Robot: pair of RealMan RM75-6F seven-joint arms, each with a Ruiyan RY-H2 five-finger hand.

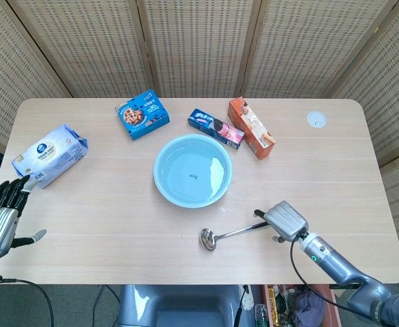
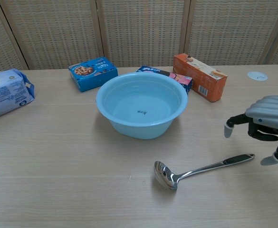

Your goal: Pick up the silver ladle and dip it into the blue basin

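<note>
Status: nothing of the task is done yet, by my read. The silver ladle [image 1: 234, 233] lies flat on the table [image 1: 117, 218], near side, just in front of the blue basin [image 1: 192, 170] and a bit to its right. Its bowl points left and its black-tipped handle points right and slightly far. In the chest view the ladle [image 2: 203, 168] is clearly resting on the wood and is not lifted.

The right hand [image 1: 285, 221] is over the handle end. The chest view shows the right hand [image 2: 264, 124] hovering above the handle tip, fingers spread and curved down, with a visible gap to the handle. It holds nothing: released, not grasping.

The left hand [image 1: 0, 218] sits at the near-left table edge, its fingertips close to the white-blue bag. Its fingers are extended and it is empty. It does not show in the chest view.

The basin [image 2: 141, 104] sits mid-table, upright. It looks to hold clear water, but I can't be sure.

Clutter on the far side:
- blue cookie box [image 1: 142, 114], far left of the basin
- dark snack pack [image 1: 216, 127], just behind the basin rim
- orange carton [image 1: 252, 127], to the right of that pack
- white-blue bag [image 1: 49, 154], far left

None of these sit between the ladle and the basin.

Remaining, 3 steps:
1. Lower the right hand and close on the handle.
2. Lift.
3. Carry far-left and dip the bowl into the basin.

The thin handle lying flat on the wood is the tricky part of the grasp.
</note>
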